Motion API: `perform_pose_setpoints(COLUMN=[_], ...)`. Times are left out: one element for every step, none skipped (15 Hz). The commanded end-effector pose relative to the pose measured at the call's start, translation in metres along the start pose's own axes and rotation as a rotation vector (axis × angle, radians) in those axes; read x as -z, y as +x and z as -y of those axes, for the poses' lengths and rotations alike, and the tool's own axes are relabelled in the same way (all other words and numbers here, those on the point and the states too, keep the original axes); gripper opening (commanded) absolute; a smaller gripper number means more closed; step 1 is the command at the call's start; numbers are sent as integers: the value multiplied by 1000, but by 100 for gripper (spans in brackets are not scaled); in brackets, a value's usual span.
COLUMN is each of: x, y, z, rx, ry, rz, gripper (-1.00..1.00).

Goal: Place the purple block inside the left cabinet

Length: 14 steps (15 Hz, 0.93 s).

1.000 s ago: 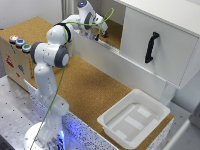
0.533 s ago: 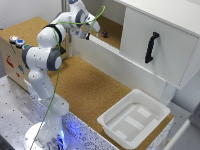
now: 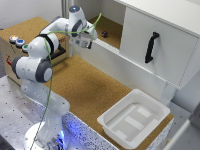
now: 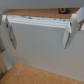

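On cork-topped bench (image 3: 95, 95): white Panda arm (image 3: 37, 65) reaching toward 1 o'clock in exterior view. Left cabinet (image 3: 112, 27) at 12 o'clock, open bay, cork floor, low white front board (image 4: 42, 20). Door with black handle (image 3: 151, 47) at 2 o'clock. White tub (image 3: 132, 117) at 5 o'clock. Gripper (image 3: 90, 39) just outside front board, fingers (image 4: 71, 27) apart, nothing between them. Purple block (image 3: 104, 34) lying on bay floor, beyond board, apart from gripper; also seen in wrist view (image 4: 63, 10). Coloured buttons (image 3: 19, 41) at 9 o'clock.
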<state>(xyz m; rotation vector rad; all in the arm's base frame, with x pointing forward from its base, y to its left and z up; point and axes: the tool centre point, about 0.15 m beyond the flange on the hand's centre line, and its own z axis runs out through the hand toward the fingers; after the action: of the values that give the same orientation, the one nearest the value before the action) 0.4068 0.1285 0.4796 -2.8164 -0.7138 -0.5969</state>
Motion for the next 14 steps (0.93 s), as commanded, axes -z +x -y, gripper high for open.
perform_pose_setpoints(x=[10, 10, 10, 10, 10, 10, 10, 10, 13, 23, 37, 46, 54, 60], y=[-36, -36, -36, -36, -36, -36, -36, -36, -29, -29, -26, -23, -18, -14], z=[20, 20, 20, 20, 20, 20, 20, 20, 18, 40, 69, 96, 119, 137], rx=[106, 106, 106, 106, 106, 106, 106, 106, 77, 78, 105, 148, 176, 195], ry=[78, 78, 78, 78, 78, 78, 78, 78, 39, 54, 78, 87, 102, 123], rz=[-51, -51, -51, -51, -51, -51, -51, -51, -20, -14, 4, 42, 88, 125], gripper=[100, 100, 100, 100, 100, 100, 100, 100, 100, 100, 100, 100, 100, 100])
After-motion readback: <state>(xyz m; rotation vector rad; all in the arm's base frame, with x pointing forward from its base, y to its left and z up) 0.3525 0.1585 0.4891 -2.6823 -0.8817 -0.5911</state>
